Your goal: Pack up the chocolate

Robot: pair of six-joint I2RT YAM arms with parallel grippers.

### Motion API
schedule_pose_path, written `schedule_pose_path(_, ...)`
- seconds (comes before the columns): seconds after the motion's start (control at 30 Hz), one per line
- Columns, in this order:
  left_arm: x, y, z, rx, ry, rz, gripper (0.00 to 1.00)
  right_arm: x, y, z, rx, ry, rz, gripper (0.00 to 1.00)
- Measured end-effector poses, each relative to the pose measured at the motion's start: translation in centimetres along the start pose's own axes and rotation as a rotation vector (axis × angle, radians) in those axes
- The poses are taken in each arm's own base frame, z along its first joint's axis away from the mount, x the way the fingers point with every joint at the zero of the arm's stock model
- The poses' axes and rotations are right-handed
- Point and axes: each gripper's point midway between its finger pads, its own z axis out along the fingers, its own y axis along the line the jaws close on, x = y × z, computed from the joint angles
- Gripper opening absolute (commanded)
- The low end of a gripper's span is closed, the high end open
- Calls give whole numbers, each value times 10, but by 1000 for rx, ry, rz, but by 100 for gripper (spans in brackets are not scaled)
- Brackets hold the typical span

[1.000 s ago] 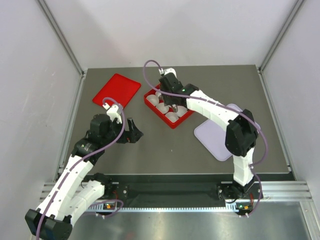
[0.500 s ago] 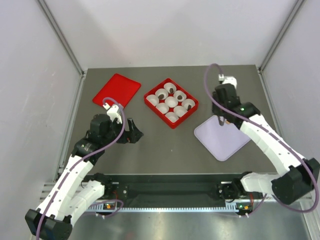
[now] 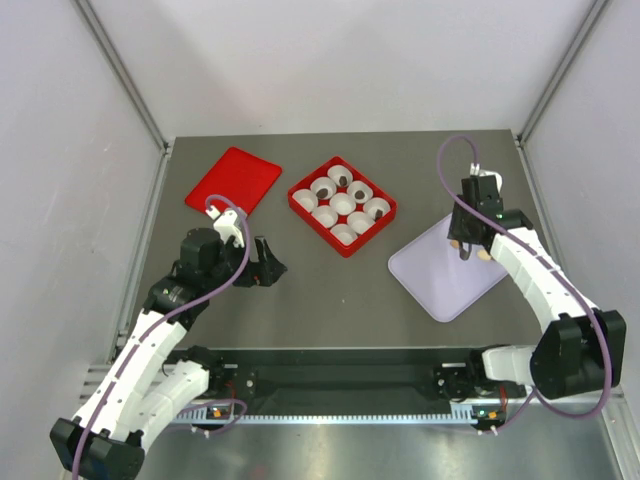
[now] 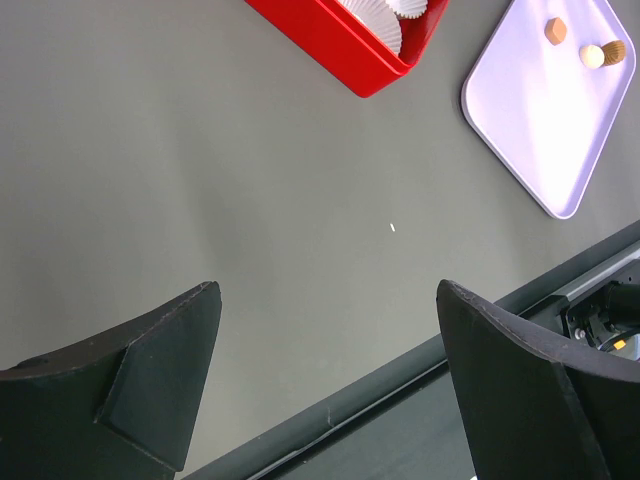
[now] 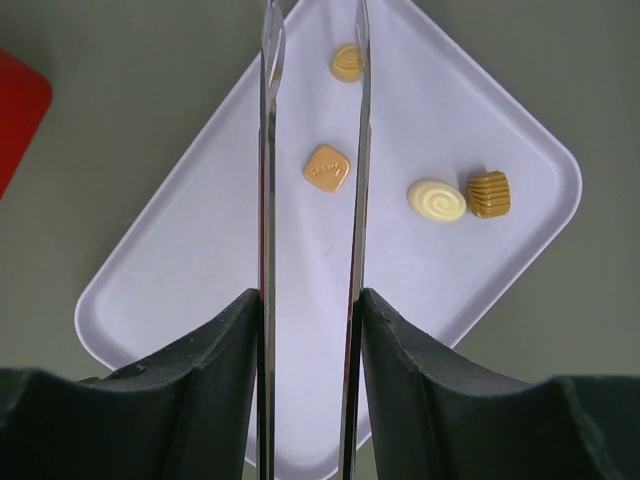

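- Right wrist view: the right gripper (image 5: pixel 316 20) hangs over a pale purple tray (image 5: pixel 180 265), its two long thin fingers (image 5: pixel 268 150) parted by a narrow gap and holding nothing.
- A tan diamond chocolate (image 5: pixel 327 168) lies on the tray in the gap between those fingers (whether they touch it cannot be told).
- A tan oval chocolate (image 5: pixel 347 62) lies farther along the tray, close by the right finger near its tip.
- A cream swirl chocolate (image 5: pixel 436 200) and a ribbed brown chocolate (image 5: pixel 488 193) sit just beside each other, out to the right of the fingers.
- From above, the red box (image 3: pixel 300 200) stands well apart from the tray; it holds white paper cups (image 3: pixel 343 204), and some of them have dark chocolates (image 3: pixel 341 181) inside.
- The left gripper (image 4: pixel 325 290) is spread wide over the bare grey table (image 4: pixel 200 150), empty and well away from both box and tray.
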Motion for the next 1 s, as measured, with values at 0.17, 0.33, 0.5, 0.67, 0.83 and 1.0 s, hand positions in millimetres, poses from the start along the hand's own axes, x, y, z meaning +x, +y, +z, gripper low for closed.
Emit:
schedule_pose_path(0.17, 0, 0, 0, 1, 1, 0, 93, 11, -4, 17, 9, 43, 13, 42)
schedule_pose_path(0.33, 1, 0, 1, 0, 4, -1, 93, 20, -11, 27, 29, 65, 26, 42)
schedule_pose_path(0.5, 1, 1, 2, -2, 8, -2, 93, 28, -13, 33, 33, 76, 33, 42)
schedule_pose_path(0.67, 1, 0, 2, -1, 9, -1, 93, 27, -12, 35, 24, 75, 38, 39)
schedule_pose_path(0.83, 1, 0, 2, -1, 9, -1, 93, 28, -10, 34, 14, 81, 45, 40)
schedule_pose_path(1.0, 1, 0, 2, -1, 9, -1, 93, 29, -9, 34, 10, 87, 52, 38)
